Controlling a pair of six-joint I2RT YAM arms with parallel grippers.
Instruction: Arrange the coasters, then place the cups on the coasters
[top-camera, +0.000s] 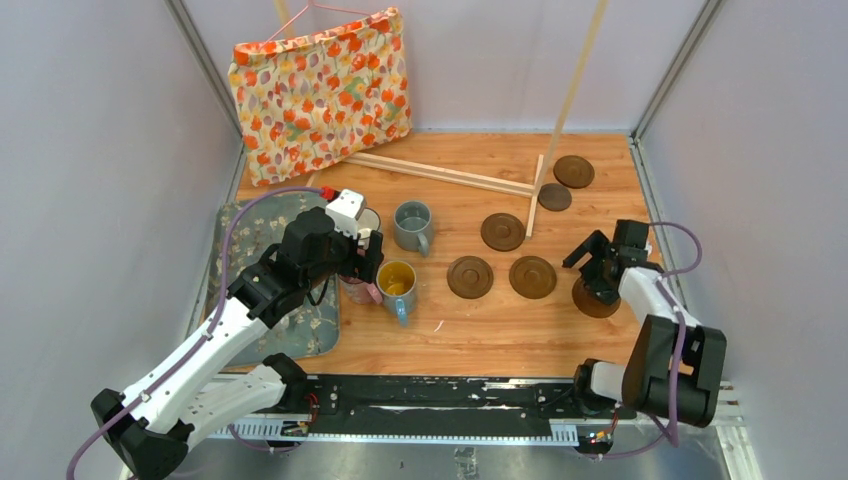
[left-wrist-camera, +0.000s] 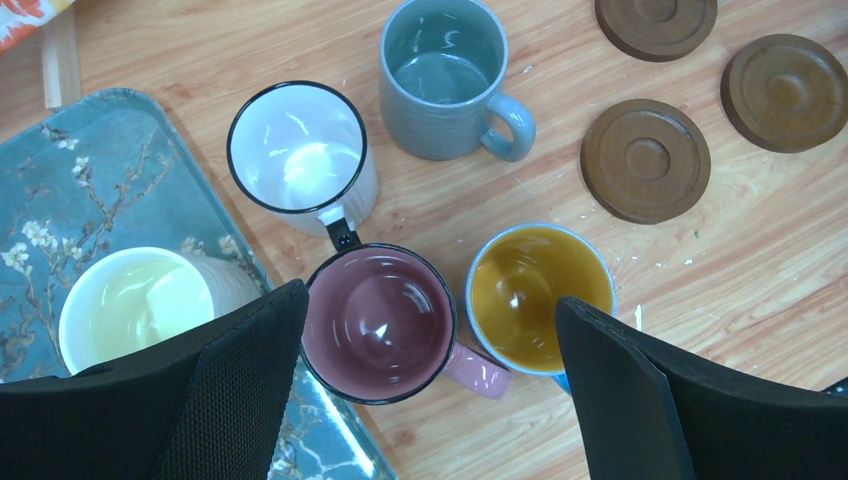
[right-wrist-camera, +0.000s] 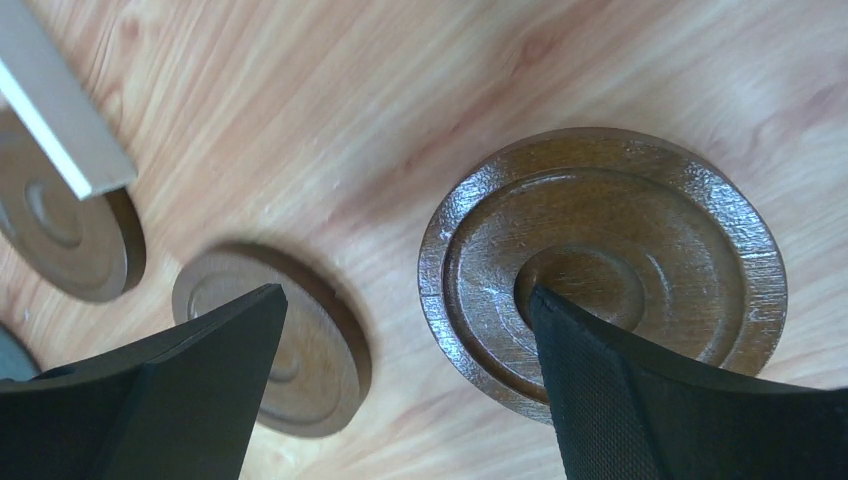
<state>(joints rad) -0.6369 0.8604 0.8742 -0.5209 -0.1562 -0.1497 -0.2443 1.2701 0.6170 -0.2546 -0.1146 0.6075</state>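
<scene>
Several dark-brown coasters lie on the wood: two side by side (top-camera: 470, 277) (top-camera: 532, 277), one behind them (top-camera: 502, 231), two at the back (top-camera: 574, 171). My right gripper (top-camera: 597, 270) (right-wrist-camera: 405, 295) is open and slides another coaster (right-wrist-camera: 610, 250) along the table, one fingertip pressed on its centre. My left gripper (top-camera: 365, 262) (left-wrist-camera: 430, 300) is open above the pink cup (left-wrist-camera: 378, 322) and the blue cup with yellow inside (left-wrist-camera: 540, 295). The white dark-rimmed cup (left-wrist-camera: 297, 147) and grey-blue cup (left-wrist-camera: 445, 75) stand behind. A cream cup (left-wrist-camera: 135, 305) sits on the mat.
A grey floral mat (top-camera: 270, 290) lies at the left. A flowered bag (top-camera: 320, 90) leans on the back wall. Thin wooden sticks (top-camera: 440, 172) lie across the back of the table, and one upright (top-camera: 580, 70) rises near the back coasters.
</scene>
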